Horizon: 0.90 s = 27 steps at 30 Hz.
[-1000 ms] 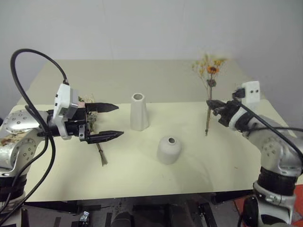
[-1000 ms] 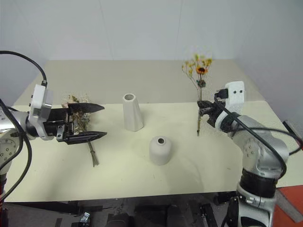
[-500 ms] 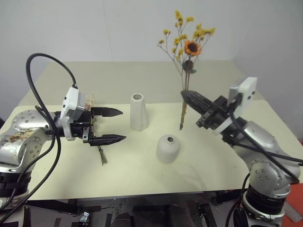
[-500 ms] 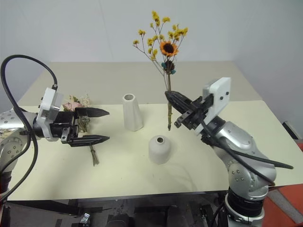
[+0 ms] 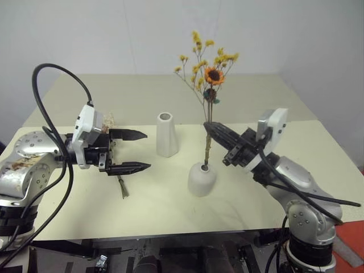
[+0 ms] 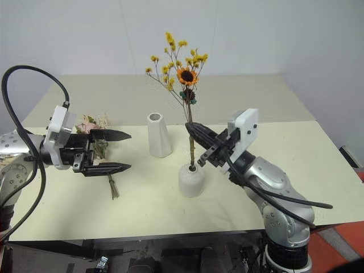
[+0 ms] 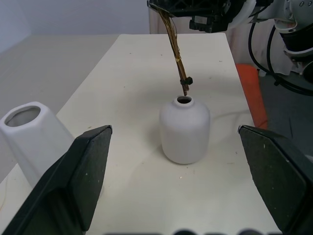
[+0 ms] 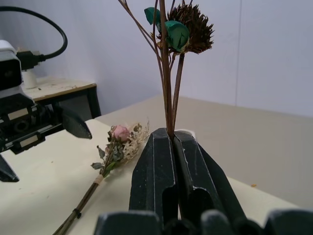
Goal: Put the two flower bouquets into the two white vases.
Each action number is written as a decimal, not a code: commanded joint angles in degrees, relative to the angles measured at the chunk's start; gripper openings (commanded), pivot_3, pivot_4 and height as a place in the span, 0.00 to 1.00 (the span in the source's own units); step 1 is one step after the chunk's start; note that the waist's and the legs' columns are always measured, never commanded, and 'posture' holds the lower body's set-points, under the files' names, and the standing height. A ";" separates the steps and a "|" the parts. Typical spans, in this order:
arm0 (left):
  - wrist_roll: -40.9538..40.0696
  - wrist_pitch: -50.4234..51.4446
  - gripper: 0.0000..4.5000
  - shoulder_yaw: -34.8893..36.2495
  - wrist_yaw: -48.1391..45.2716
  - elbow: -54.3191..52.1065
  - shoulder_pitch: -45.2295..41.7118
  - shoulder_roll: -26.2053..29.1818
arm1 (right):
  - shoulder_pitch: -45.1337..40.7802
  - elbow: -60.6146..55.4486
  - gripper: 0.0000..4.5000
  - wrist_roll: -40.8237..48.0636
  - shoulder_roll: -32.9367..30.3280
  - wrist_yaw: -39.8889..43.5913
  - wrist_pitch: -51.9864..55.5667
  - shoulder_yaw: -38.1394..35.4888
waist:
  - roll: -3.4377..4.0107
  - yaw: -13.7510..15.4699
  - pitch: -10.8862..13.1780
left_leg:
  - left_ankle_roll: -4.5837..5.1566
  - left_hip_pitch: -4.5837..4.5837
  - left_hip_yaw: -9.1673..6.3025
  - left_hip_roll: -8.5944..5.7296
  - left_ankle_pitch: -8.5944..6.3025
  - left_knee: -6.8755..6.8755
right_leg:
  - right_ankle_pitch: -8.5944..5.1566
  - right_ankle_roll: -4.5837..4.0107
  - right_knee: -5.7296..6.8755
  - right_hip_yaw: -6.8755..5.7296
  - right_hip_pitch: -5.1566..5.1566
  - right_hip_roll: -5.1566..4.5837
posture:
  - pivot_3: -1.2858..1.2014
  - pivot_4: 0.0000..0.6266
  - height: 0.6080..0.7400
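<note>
Right end effector (image 5: 209,126) is pinching the yellow sprig (image 5: 208,74) partway up its thin, snappy stem, tip sitting at the short vase (image 5: 202,179) mouth. Left end effector (image 5: 142,150) is waiting wide apart at nine o'clock, rose bunch (image 6: 94,124) lying behind it on the bench (image 5: 170,210).

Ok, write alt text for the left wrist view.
A squat white vase stands on the cream table, a thin stem bundle's tip just above its hole. The left gripper's open black fingers frame it; a taller vase stands beside.
</note>
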 commanded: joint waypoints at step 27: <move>-0.01 -0.16 1.00 1.21 -0.12 -0.63 -1.76 2.03 | 3.22 2.71 0.01 1.51 -0.31 -0.76 -6.69 1.69 | 0.00 0.04 0.00 | 0.00 0.03 0.00 0.01 0.00 0.00 | -0.01 -0.01 0.01 0.00 0.00 0.01 | 0.52 0.24 1.00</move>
